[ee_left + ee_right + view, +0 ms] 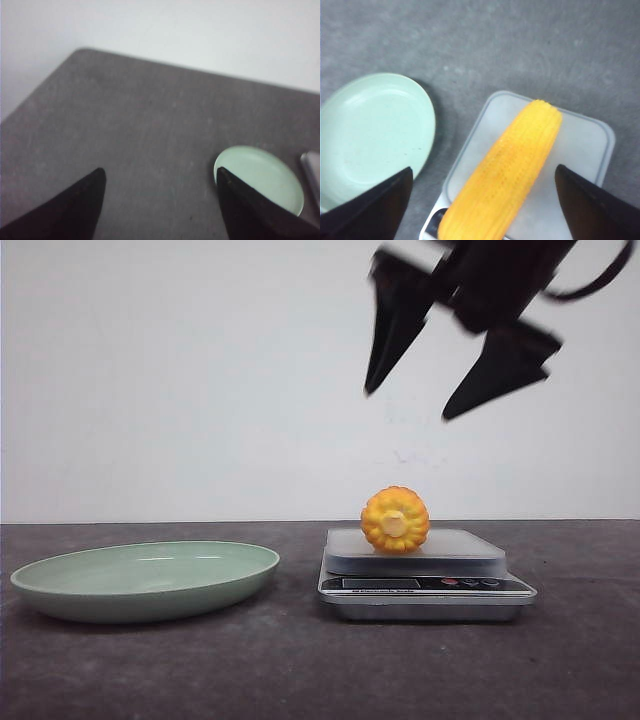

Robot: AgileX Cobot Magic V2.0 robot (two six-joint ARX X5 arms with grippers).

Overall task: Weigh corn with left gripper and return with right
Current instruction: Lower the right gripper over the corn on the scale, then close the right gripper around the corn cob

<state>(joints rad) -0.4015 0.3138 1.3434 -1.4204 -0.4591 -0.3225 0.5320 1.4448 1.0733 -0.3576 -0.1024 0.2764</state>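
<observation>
The corn (395, 519), an orange-yellow cob with a pale round cut end facing me, lies on the platform of a silver kitchen scale (425, 585). In the right wrist view the corn (507, 172) lies lengthwise across the scale (580, 150). My right gripper (405, 405) hangs open and empty high above the scale; it also shows in the right wrist view (482, 172), its fingers wide apart either side of the corn. My left gripper (160, 172) is open and empty above the dark table, out of the front view.
A pale green plate (145, 580) sits empty on the table left of the scale; it also shows in the left wrist view (265, 175) and the right wrist view (370, 135). A white wall stands behind the dark grey table (300, 670).
</observation>
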